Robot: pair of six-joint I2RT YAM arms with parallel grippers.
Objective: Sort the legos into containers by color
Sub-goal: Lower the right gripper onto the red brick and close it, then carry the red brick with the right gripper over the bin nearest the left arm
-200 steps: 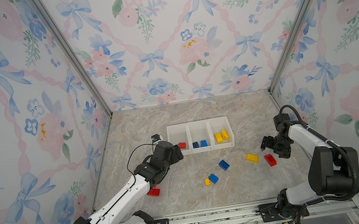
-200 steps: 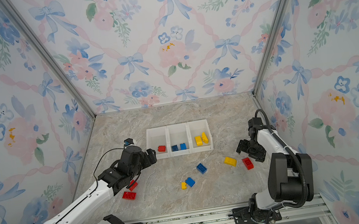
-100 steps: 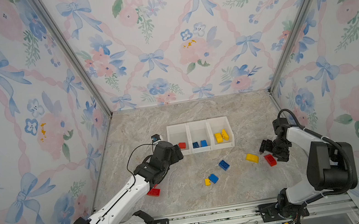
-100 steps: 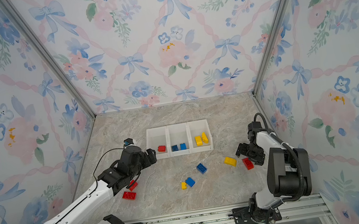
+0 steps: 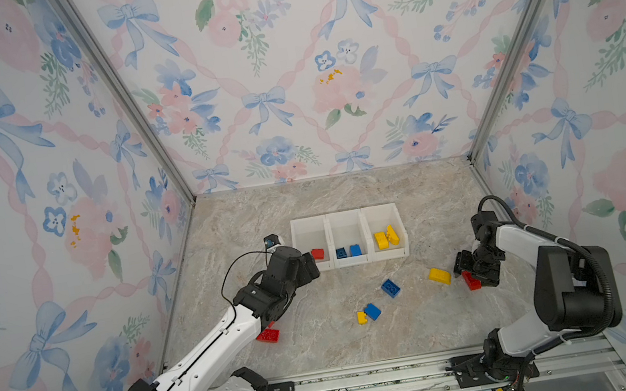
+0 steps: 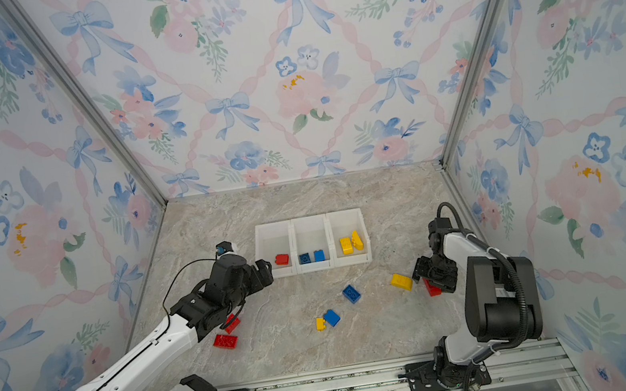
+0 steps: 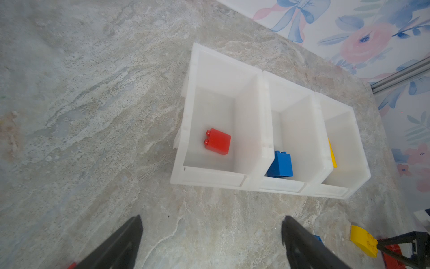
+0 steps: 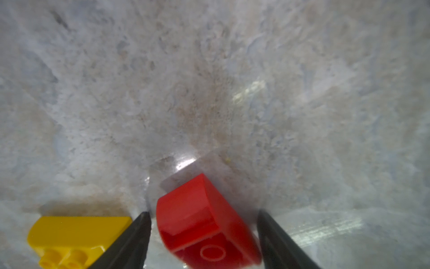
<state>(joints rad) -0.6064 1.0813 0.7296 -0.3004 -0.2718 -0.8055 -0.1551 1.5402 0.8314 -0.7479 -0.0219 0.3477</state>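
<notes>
Three joined white containers [image 5: 307,222] stand mid-table in both top views. The left one holds a red lego [image 7: 217,142], the middle one blue legos [image 5: 348,251], the right one yellow legos [image 5: 386,238]. My left gripper [image 7: 212,217] hovers open and empty in front of the left container. My right gripper [image 8: 203,212] is down at the table with its jaws either side of a red lego [image 8: 204,221]. A narrow gap still shows at one finger, and the lego lies on the table. A yellow lego [image 8: 76,233] lies just beside it.
Loose on the marble are a blue lego [image 5: 391,288], a blue [image 5: 372,311] and small yellow [image 5: 362,317] pair, and two red legos [image 6: 225,340] [image 6: 232,323] under my left arm. Floral walls close in three sides. A metal rail [image 5: 372,381] runs along the front.
My right gripper has come down over the red lego and its jaws have narrowed around it. The left arm has not moved.
</notes>
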